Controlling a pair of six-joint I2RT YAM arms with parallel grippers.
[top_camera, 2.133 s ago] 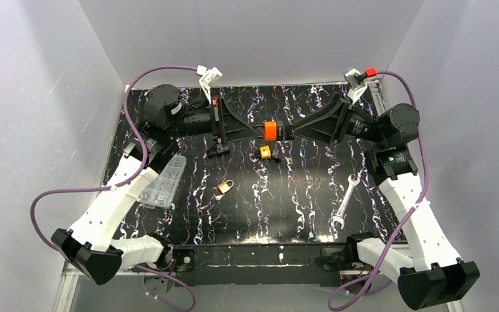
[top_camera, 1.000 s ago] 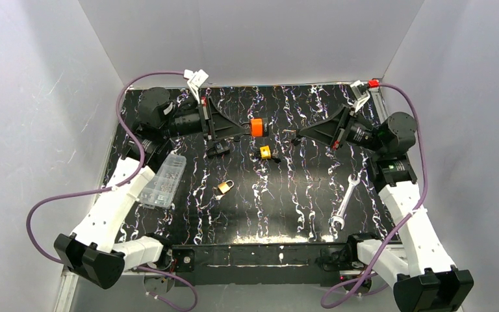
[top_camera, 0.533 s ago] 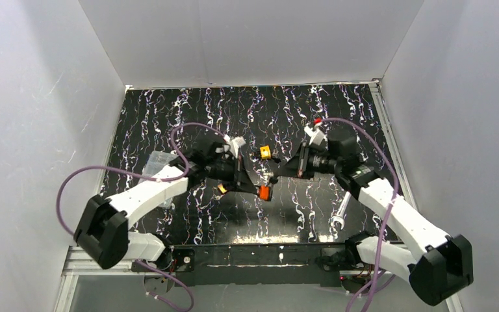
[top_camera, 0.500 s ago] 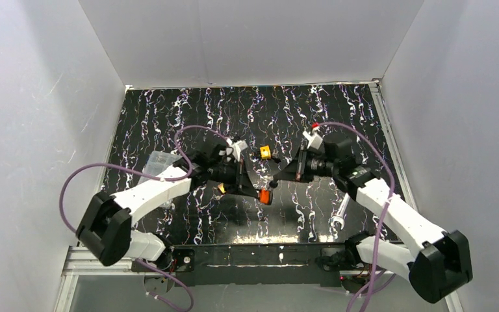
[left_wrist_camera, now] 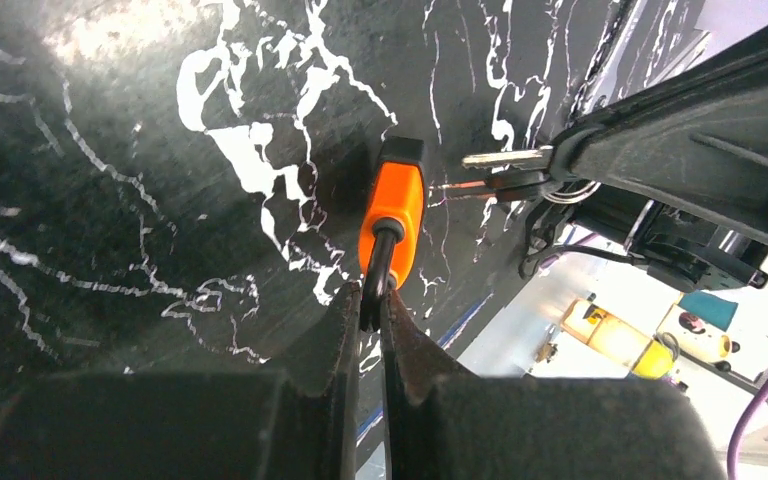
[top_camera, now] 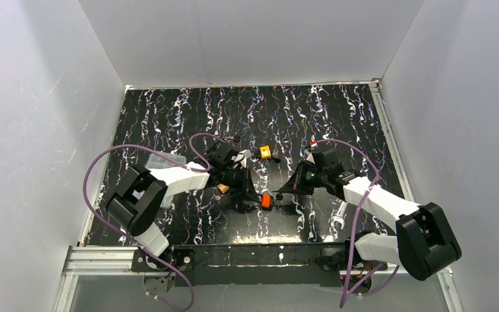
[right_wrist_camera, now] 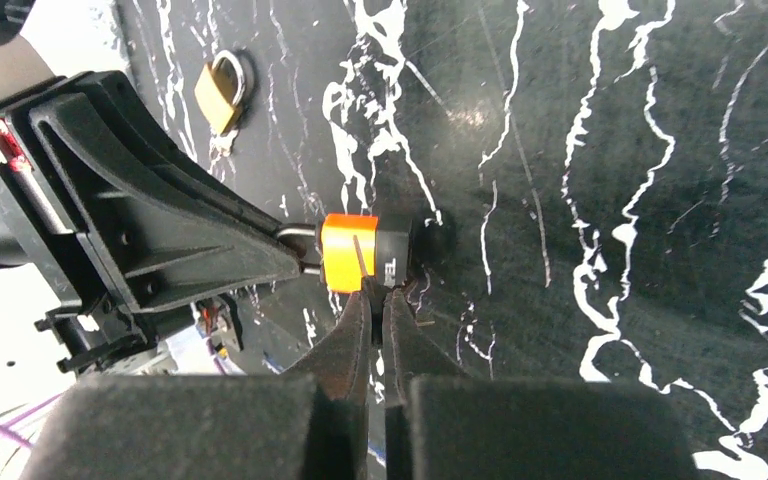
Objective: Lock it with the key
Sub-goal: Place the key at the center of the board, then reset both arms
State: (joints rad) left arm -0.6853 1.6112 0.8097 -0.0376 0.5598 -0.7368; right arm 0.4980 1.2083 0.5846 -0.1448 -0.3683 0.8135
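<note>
An orange padlock (top_camera: 267,202) with a black end lies low at the near middle of the table. My left gripper (left_wrist_camera: 372,300) is shut on its dark shackle; its orange body (left_wrist_camera: 392,205) points away from the fingers. My right gripper (right_wrist_camera: 375,295) is shut on a silver key (left_wrist_camera: 505,158) with a ring and a second key. In the right wrist view the key's thin blade crosses the side of the padlock (right_wrist_camera: 350,253), outside it. Seen from above, the left gripper (top_camera: 258,199) and right gripper (top_camera: 281,193) face each other across the padlock.
A small yellow padlock (top_camera: 265,152) sits behind the grippers. A brass padlock (right_wrist_camera: 222,85) lies beside the left arm. A silver wrench (top_camera: 339,218) lies at the near right. A clear plastic box (top_camera: 162,159) shows partly behind the left arm. White walls enclose the table.
Both arms swung down from the back of the table to the near middle. The orange padlock came down to the table in the left gripper. The right gripper brought the key up against it.
</note>
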